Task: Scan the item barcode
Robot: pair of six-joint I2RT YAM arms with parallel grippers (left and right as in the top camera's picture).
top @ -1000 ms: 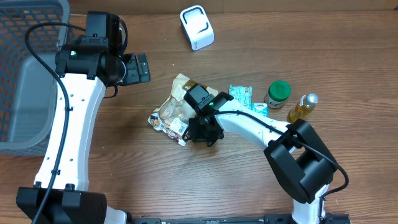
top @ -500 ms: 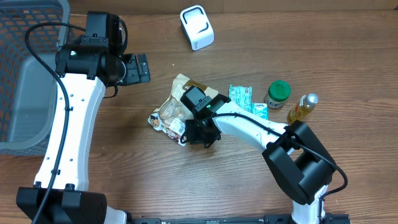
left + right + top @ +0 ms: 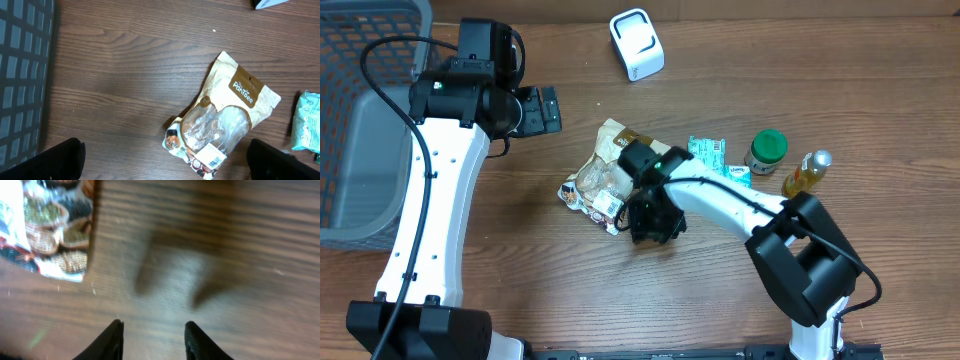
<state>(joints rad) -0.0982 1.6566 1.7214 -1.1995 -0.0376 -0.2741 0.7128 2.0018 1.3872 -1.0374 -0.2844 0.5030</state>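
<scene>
The snack bag [image 3: 603, 175] lies flat mid-tabletop [image 3: 520, 270], its barcode label [image 3: 216, 161] at the lower corner. The right end effector [image 3: 152, 330] hangs just beside that corner, fingers parted on nothing (bare wood between them). The left end effector [image 3: 538, 110] gapes wide, well apart.

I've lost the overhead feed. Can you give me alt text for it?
A tan snack bag lies flat mid-table, the right gripper low beside its near right corner, not holding it. A white scanner stands at the far edge; the left gripper hangs open between it and a grey basket at the left.
</scene>
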